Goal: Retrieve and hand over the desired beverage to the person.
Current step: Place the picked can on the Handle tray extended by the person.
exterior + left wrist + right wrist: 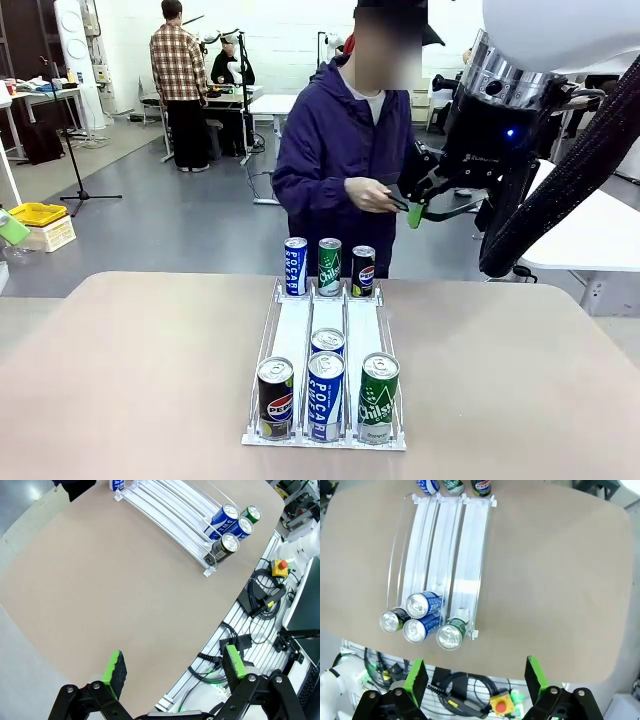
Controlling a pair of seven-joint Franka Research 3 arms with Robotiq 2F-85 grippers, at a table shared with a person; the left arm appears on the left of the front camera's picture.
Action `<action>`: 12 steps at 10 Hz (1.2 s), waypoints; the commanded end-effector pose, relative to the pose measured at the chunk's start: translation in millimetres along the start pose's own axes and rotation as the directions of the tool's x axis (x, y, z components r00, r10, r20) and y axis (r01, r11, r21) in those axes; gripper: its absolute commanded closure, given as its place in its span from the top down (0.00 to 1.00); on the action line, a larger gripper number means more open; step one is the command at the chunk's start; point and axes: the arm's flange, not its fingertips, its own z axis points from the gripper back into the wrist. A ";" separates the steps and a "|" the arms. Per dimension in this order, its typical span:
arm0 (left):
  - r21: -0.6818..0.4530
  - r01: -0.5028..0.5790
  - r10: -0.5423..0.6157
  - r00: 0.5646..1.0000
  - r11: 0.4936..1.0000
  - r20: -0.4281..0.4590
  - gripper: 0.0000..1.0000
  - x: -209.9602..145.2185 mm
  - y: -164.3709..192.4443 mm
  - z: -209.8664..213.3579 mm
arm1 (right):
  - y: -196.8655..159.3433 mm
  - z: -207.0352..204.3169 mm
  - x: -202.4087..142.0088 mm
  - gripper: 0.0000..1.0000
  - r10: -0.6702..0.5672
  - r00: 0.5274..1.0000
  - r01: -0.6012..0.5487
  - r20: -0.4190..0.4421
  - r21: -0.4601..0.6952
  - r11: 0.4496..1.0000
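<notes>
rack (pixel 290 345) at table centre, cans upright in three lanes: four at the robot end, led by the green can (pixel 379 397), three at the end toward the person (pixel 335 150). right gripper (pixel 420 205), jaws wide and empty, hangs high above the rack; left gripper (pixel 172 672) likewise wide, off to the rack's left. desired beverage not indicated; right arm judged nearer.

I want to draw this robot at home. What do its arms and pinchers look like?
The right arm is shiny white with a silver ring, a black wrist showing a tiny blue light, and a thick black ribbed hose. Both the left gripper and right gripper are black metal linkages with bolts, tipped by bright green pads.
</notes>
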 end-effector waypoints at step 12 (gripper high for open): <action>-0.009 0.013 -0.013 1.000 1.000 0.003 1.00 -1.2 1.0 1.8 | -0.2 1.6 3.8 1.00 0.007 1.000 -0.007 -0.007 -0.007 1.000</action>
